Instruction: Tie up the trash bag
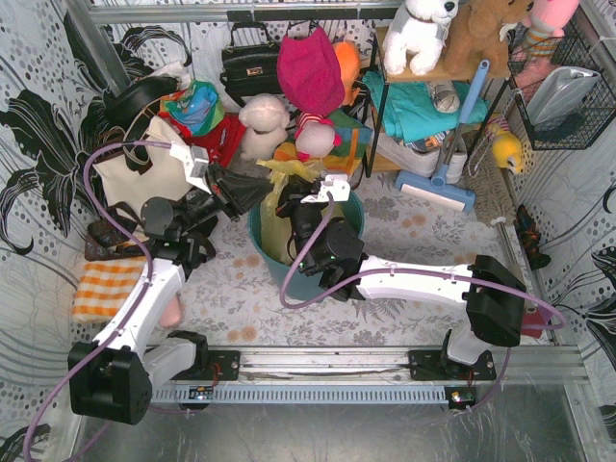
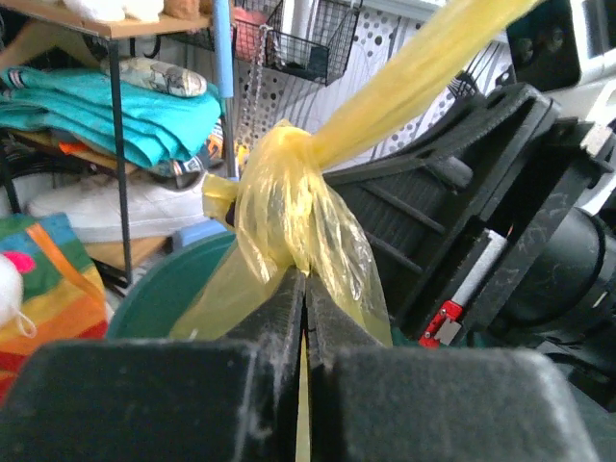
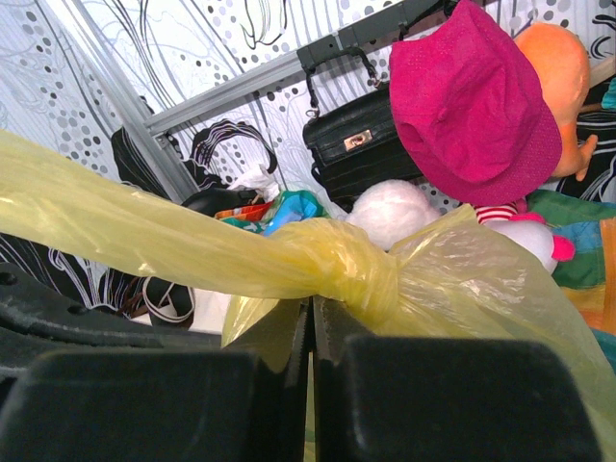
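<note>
The yellow-green trash bag (image 1: 281,207) sits in a round teal bin (image 1: 348,214), its top twisted into a knot (image 1: 289,173). The knot shows close up in the left wrist view (image 2: 279,178) and in the right wrist view (image 3: 351,262). My left gripper (image 1: 258,192) reaches in from the left and is shut on a strip of the bag (image 2: 304,279) just under the knot. My right gripper (image 1: 306,204) comes from the right and is shut on another strip of the bag (image 3: 310,300). A stretched tail (image 3: 144,236) runs left from the knot.
A cream tote bag (image 1: 144,171) with black straps lies at the left. Plush toys (image 1: 265,123), a pink hat (image 1: 310,69) and a black handbag (image 1: 248,60) crowd the back. A shelf rack (image 1: 423,106) and a blue-handled tool (image 1: 452,154) stand at the right.
</note>
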You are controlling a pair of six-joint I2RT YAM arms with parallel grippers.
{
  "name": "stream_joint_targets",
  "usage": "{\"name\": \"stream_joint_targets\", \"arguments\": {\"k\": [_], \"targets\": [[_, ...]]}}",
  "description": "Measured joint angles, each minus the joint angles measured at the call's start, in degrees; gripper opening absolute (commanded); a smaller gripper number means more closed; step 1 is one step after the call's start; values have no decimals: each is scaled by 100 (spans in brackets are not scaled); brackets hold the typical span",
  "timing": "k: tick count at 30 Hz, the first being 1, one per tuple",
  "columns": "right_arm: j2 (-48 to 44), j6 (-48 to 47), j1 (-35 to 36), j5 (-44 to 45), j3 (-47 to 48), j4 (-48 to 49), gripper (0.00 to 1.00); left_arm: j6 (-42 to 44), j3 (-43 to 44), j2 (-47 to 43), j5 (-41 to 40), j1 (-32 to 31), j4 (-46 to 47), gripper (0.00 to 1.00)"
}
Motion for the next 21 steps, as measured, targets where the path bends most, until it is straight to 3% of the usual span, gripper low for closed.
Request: {"name": "stream_joint_targets", "arguments": {"k": [11,21], "targets": [[17,-271,-92,-575,-96,411,0,728,52,-483,83,-494,-1268,5],[-378,361,-745,-2542,-1003,549,0,977,55,-763,90,-575,-1856,6]]}}
